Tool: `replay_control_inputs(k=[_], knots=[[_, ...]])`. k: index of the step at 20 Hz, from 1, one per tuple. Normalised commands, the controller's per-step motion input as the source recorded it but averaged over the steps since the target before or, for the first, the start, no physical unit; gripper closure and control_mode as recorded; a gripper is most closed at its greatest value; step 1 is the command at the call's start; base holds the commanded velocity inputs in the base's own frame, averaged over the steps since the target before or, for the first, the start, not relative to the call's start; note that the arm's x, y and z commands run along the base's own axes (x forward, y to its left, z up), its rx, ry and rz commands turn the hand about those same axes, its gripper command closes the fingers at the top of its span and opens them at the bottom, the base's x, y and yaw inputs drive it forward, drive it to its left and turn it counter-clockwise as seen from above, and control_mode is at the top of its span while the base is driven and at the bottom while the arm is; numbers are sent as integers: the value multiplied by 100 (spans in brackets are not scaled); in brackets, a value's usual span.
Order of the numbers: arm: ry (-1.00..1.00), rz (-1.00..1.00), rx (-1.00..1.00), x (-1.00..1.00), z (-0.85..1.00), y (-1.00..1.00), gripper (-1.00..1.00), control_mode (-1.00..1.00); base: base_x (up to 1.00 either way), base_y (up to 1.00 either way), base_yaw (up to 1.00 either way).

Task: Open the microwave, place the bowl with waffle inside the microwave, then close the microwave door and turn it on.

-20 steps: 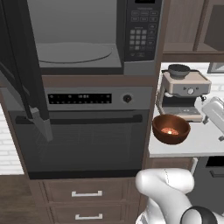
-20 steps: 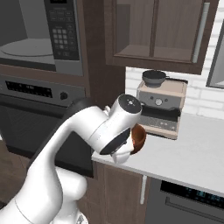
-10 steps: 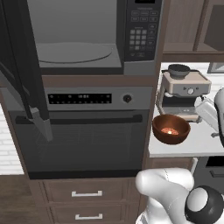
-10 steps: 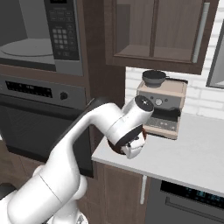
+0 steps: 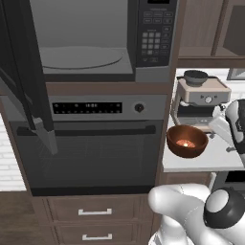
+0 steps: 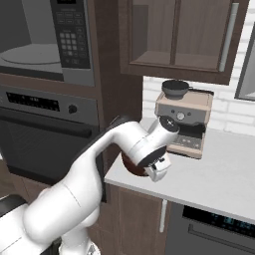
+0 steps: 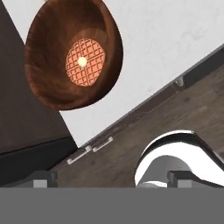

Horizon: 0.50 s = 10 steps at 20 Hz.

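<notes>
The bowl with waffle (image 5: 187,141) was seen standing on the white surface (image 5: 225,159), close to its front left corner and just in front of the coffee machine (image 5: 197,98). The waffle (image 7: 85,61) lay flat in the middle of the bowl, a pale dot at its centre. In the hand view the bowl was found at the upper left, well ahead of the gripper (image 7: 114,178), whose two finger tips (image 7: 40,178) were set far apart at the bottom edge, so the jaws were spread wide with nothing between them. No contact between the jaws and the bowl was seen. In the right base view the gripper (image 6: 158,170) was held just in front of the bowl, over the front edge of the surface, with part of the bowl hidden behind the wrist.

The microwave (image 5: 103,38) was set above the oven (image 5: 95,143), to the left of the surface and higher than it. The microwave door (image 5: 26,72) was swung open to the left, and the grey cavity with its turntable (image 5: 79,56) was exposed. A brown cabinet post (image 6: 112,64) was seen between the microwave and the surface. To the right of the bowl, bare surface was left open.
</notes>
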Motion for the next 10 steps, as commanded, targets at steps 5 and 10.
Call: replay_control_inputs(k=[5,10], knots=[[0,0,0,42,-22,-17,-100,-100,0,0,0],[0,1,0,38,-20,-12,-100,-100,0,0,0]])
